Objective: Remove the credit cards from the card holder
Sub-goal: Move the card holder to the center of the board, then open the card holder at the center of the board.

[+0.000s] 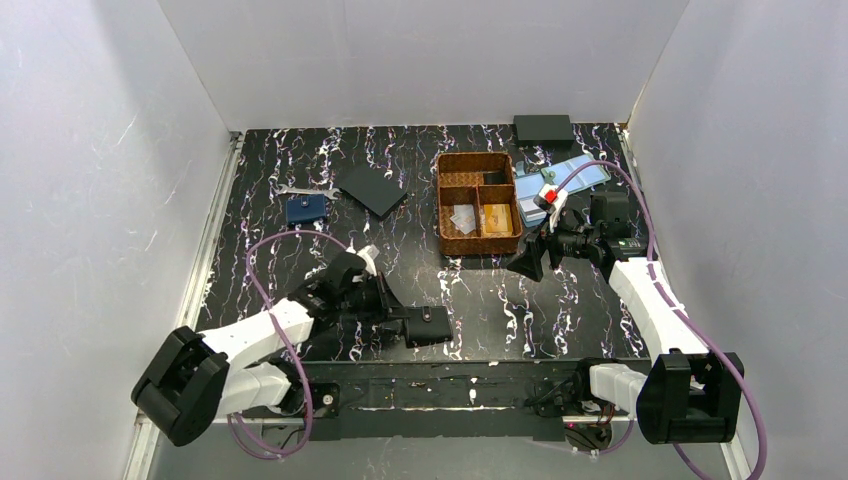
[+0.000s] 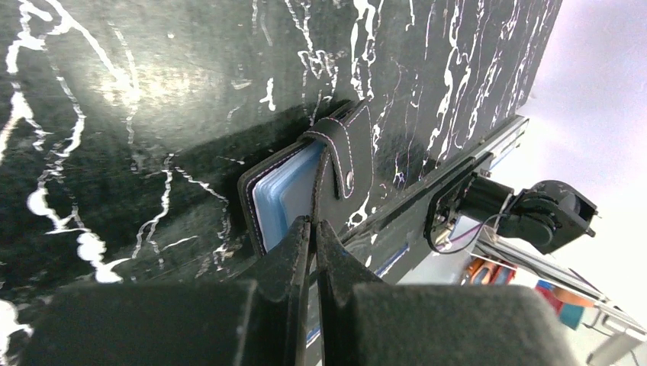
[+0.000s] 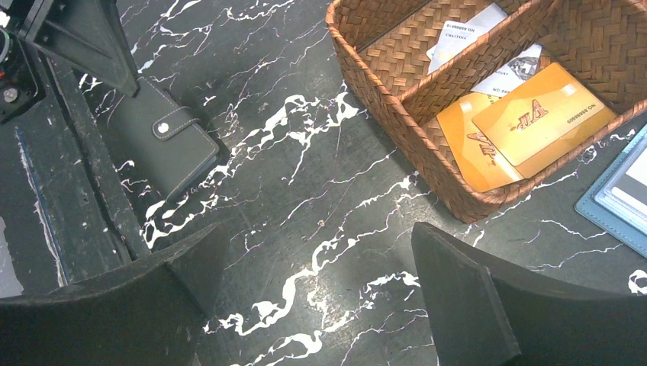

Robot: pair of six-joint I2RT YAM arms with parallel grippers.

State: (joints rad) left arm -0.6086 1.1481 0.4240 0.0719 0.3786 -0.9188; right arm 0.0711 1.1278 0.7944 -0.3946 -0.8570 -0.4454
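The card holder [image 1: 430, 325] is closed and raised off the table near the front edge, its black cover up and its snap strap [image 2: 347, 156] fastened. Pale blue sleeves [image 2: 282, 198] show at its open side. My left gripper [image 2: 313, 223] is shut, and its tips touch the holder's near edge beside the strap. They pinch that edge. My right gripper [image 3: 313, 252] hangs open over bare table, by the near right corner of a basket. Orange-gold credit cards [image 3: 534, 114] lie in the basket's near compartment.
The brown wicker basket [image 1: 443, 205] also holds white paper slips [image 3: 465, 34]. Pale blue holders [image 1: 565, 178] lie behind the right arm. A small navy wallet [image 1: 306, 209], a black square [image 1: 371, 189] and a black box [image 1: 542, 127] lie farther back. White walls close in three sides.
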